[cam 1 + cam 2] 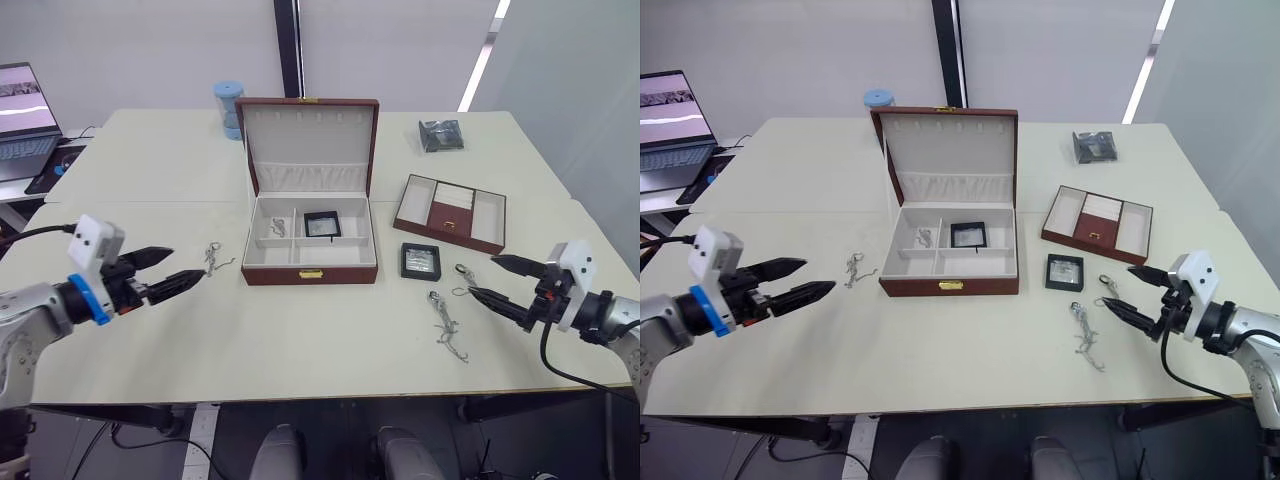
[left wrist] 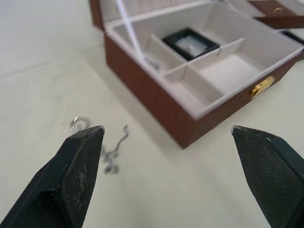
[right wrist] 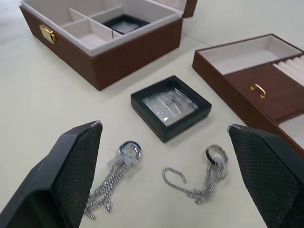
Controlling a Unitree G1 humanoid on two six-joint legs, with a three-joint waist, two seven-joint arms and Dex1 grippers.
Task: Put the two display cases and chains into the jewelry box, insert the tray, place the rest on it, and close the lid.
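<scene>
One small square black-framed display case [image 1: 322, 224] with a clear window already lies in a rear compartment of the large reddish-brown wood-grain jewelry box [image 1: 310, 272], whose hinged cream-lined lid [image 1: 310, 130] stands open. The second black-framed case [image 3: 170, 106] rests on the table between the box and the shallow reddish-brown tray [image 1: 450, 212]. Two silvery chains [image 3: 114, 178] with rings lie just in front of it, and a third chain [image 1: 213, 260] lies left of the box.

The chains are judged light, limp and prone to slipping; they are best pinched at a ring or a bunched loop. The case is judged stiff and light, best gripped across opposite frame edges.

The right gripper [image 1: 486, 278] is held low over the table near the two chains, fingers spread wide and empty. The left gripper [image 1: 178, 268] is levelled toward the third chain, likewise wide open and holding nothing.
</scene>
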